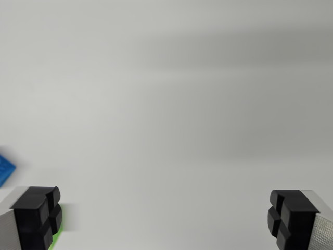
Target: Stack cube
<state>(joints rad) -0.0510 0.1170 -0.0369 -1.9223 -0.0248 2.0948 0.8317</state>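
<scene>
Two black finger pads are about all you get of the end effector here, one in each bottom corner of the wrist view, spread wide apart with nothing but bare table between them. So it's fully opened up and not holding anything.

The white table fills almost the whole picture, and nothing sits in the open stretch ahead of the pads.

The only other bits are at the wrist view's left. A blue cube pokes in at the left edge, just a corner of it, sitting a bit above the left pad and off to the outside of it, not between the pads. Right beside the left pad, low down, there's a sliver of bright green peeking out on its inner side. Can't tell what it is, too little shows.
</scene>
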